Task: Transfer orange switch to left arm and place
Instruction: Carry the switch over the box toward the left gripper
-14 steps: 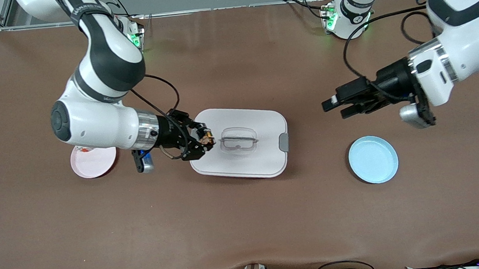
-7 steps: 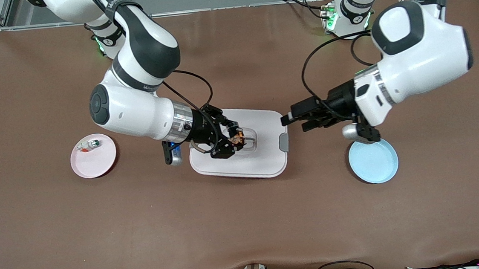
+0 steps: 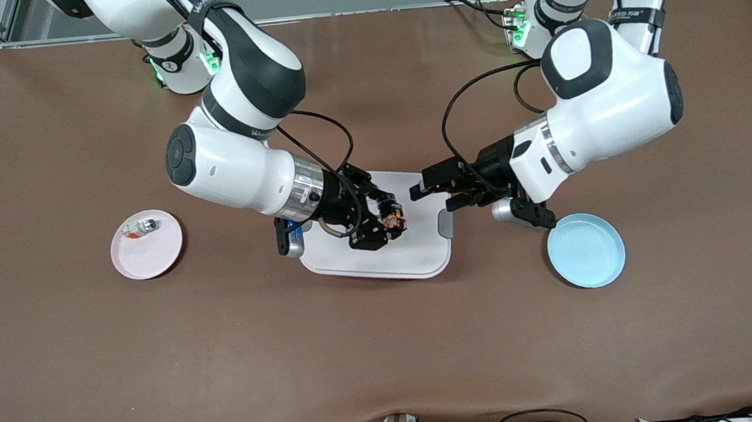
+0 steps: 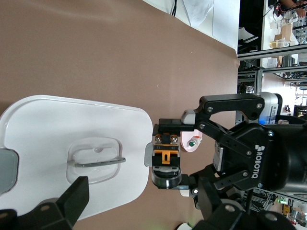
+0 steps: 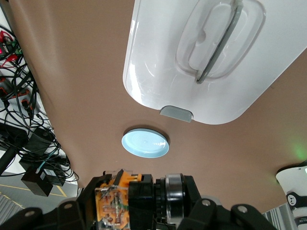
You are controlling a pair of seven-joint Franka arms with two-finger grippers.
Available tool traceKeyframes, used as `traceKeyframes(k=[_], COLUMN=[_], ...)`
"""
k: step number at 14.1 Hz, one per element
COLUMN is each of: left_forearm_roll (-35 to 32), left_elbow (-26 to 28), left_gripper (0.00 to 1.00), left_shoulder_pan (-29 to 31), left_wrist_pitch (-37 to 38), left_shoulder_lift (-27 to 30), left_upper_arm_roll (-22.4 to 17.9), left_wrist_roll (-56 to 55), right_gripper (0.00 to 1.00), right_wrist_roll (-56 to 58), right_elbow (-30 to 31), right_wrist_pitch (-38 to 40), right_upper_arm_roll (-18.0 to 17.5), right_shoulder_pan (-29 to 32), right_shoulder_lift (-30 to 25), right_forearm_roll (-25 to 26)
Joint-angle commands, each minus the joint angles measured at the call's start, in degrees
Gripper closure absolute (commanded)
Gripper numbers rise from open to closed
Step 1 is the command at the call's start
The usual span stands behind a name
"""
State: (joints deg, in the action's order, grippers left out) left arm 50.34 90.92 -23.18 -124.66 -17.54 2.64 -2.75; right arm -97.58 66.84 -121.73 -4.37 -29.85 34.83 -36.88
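The orange switch [image 3: 393,221] hangs above the white box [image 3: 413,256], over its lid handle, with my right gripper [image 3: 385,224] shut on it. In the right wrist view the switch [image 5: 125,199] shows its clear orange block and black barrel between the fingers of that gripper [image 5: 141,203], and the box [image 5: 201,62] lies below. My left gripper [image 3: 433,198] is open over the box's end toward the left arm, facing the switch a short gap away. The left wrist view shows the switch [image 4: 166,157] ahead of the left gripper [image 4: 144,211], with the box [image 4: 48,124] beneath.
A blue plate [image 3: 586,250] lies toward the left arm's end of the table, close under the left wrist. A pink plate [image 3: 151,252] toward the right arm's end carries a small white-and-green part [image 3: 138,227]. Cables trail along the table's near edge.
The right arm has carried the switch from the box's edge to above its lid handle. The left arm has swung in from the blue plate's side to the box's end, gripper staying open.
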Motion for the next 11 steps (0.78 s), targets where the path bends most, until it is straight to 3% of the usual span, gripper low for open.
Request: traceKeyframes(k=[1,11], left_forearm_roll=[0.46,0.72], left_elbow=[-1.10,-1.10], left_gripper=[0.00,0.00], left_shoulder_pan=[-0.90,-4.41], left_wrist_pitch=[-2.16,-5.75], left_shoulder_lift=[-1.79,-3.02], left_upper_arm_roll=[-0.27,-0.27], left_wrist_roll=[1.87,1.78], right_gripper=[1.00,1.00], right_wrist_roll=[-1.12,-1.21], right_elbow=[-2.24,-2.24], right_wrist_pitch=[0.18,-0.08], right_upper_arm_roll=[0.33,0.24], right_shoulder_pan=[-0.39,-0.83], right_shoulder_lift=[1.03,1.03], right_forearm_roll=[-0.83,-0.83])
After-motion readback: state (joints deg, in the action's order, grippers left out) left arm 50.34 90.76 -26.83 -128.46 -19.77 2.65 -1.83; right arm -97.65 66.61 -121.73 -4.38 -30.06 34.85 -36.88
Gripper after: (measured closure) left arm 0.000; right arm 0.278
